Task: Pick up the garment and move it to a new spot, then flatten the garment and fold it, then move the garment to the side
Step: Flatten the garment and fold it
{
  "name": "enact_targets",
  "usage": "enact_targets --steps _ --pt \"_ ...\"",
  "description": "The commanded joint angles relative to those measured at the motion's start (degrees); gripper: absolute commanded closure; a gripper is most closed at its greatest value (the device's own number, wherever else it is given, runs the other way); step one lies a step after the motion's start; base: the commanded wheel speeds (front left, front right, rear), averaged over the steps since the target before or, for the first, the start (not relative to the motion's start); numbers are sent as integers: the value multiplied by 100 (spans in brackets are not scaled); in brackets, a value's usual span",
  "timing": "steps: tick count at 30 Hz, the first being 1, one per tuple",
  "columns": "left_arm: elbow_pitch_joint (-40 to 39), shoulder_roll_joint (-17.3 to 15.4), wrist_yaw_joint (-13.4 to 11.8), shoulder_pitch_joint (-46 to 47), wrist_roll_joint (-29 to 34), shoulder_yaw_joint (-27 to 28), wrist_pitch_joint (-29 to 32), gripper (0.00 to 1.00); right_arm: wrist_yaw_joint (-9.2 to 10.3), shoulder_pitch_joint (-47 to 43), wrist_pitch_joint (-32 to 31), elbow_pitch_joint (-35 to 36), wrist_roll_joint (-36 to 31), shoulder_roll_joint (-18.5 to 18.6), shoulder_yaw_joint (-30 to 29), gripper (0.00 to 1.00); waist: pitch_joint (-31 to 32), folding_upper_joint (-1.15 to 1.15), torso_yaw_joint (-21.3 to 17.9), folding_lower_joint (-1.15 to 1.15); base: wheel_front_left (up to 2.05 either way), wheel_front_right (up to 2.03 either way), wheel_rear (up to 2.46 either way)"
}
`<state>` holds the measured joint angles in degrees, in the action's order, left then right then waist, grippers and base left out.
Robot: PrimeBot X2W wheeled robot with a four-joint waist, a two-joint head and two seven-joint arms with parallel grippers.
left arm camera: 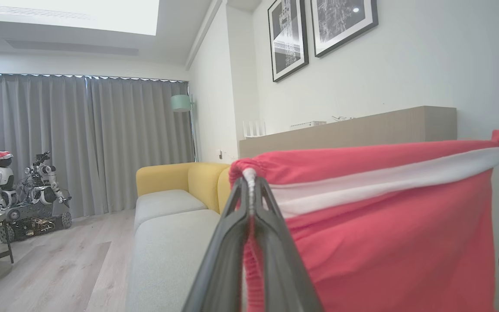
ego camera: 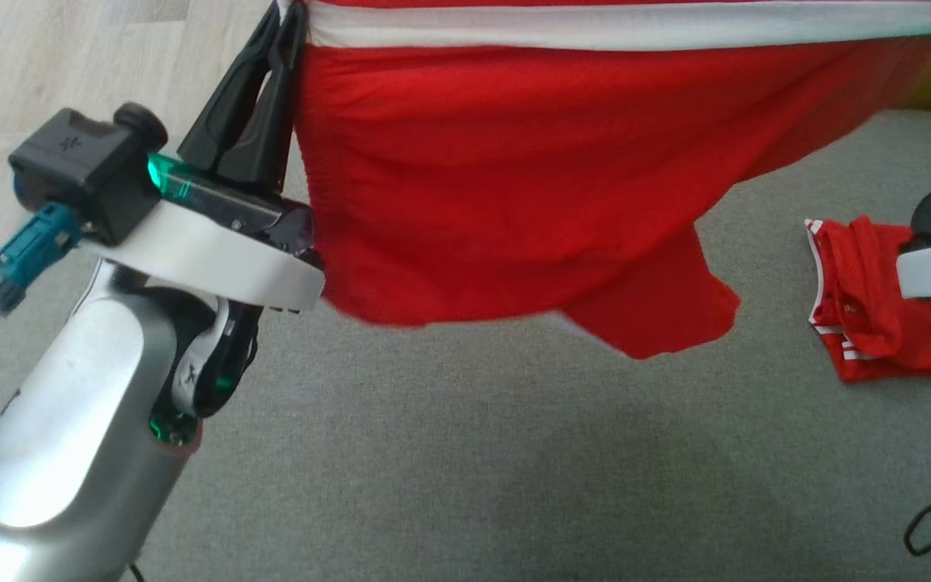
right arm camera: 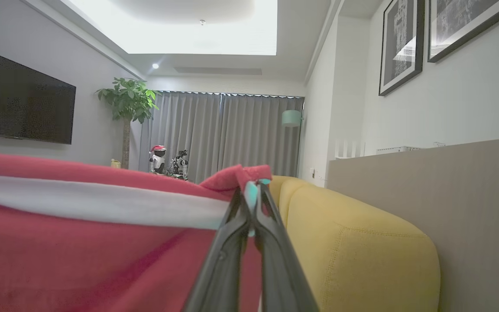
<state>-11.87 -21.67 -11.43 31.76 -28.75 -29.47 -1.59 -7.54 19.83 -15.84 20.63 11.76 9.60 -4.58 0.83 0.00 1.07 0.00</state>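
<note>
**Red fabric garment (ego camera: 514, 178) held taut in midair**

It hangs above the grey upholstered seat (ego camera: 465, 453), long axis left to right across the head view. Its white-banded edge is uppermost and stretched, with loose cloth sagging below. Left gripper (left arm camera: 249, 184) is clamped on one end of the band, right gripper (right arm camera: 254, 190) on the other (fingers nearly meeting). Second red, white-trimmed garment (ego camera: 869, 307) lies folded on the seat. Pale mark on the black wrist camera housing (ego camera: 77, 158): unreadable.
</note>
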Motion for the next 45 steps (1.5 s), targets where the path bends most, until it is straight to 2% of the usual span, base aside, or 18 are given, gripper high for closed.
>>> enact_targets --steps 1,7,13,20,24,28,30,31,37,42,45 --pt "-151 -202 -51 366 49 302 18 100 5 242 -71 181 15 55 48 100 -3 0 3 0 0 0 0" --pt "161 0 69 512 -165 268 -46 100 5 354 -189 -112 141 38 37 100 -99 0 43 0 0 0 0" --pt "1336 402 505 1350 -394 283 -418 100 5 1270 -109 -1188 403 118 123 100 -569 0 156 0 0 0 0" --pt "3272 913 906 2940 -315 415 -1097 100 5 3319 450 -3130 627 39 554 100 -1178 0 178 0 0 0 0" --pt "4527 1159 1122 3693 -179 425 -1274 100 5 4313 1050 -4651 627 -225 724 100 -1290 0 119 0 0 0 0" --pt "5768 1413 1268 3997 -131 416 -1323 100 5 4844 1444 -6222 547 -465 957 100 -1380 0 43 0 0 0 0" --pt "6330 1533 1326 4006 -189 436 -1330 100 5 4978 1535 -6900 512 -555 1068 100 -1445 0 16 0 0 0 0" --pt "6330 1533 1326 4006 -189 436 -1330 100 5 4978 1535 -6900 512 -555 1068 100 -1445 0 16 0 0 0 0" --pt "7639 1763 1503 3744 -412 431 -1335 100 5 4965 1742 -8191 647 -665 1550 100 -1726 0 -65 0 0 0 0" --pt "8036 1845 1673 3298 -876 718 -1338 100 5 4541 1795 -8453 1147 -670 2349 100 -1928 0 -115 0 0 0 0" --pt "8022 1854 1698 2976 -863 750 -1339 100 5 4261 1961 -8530 1348 -670 2608 100 -1957 0 -140 0 0 0 0"
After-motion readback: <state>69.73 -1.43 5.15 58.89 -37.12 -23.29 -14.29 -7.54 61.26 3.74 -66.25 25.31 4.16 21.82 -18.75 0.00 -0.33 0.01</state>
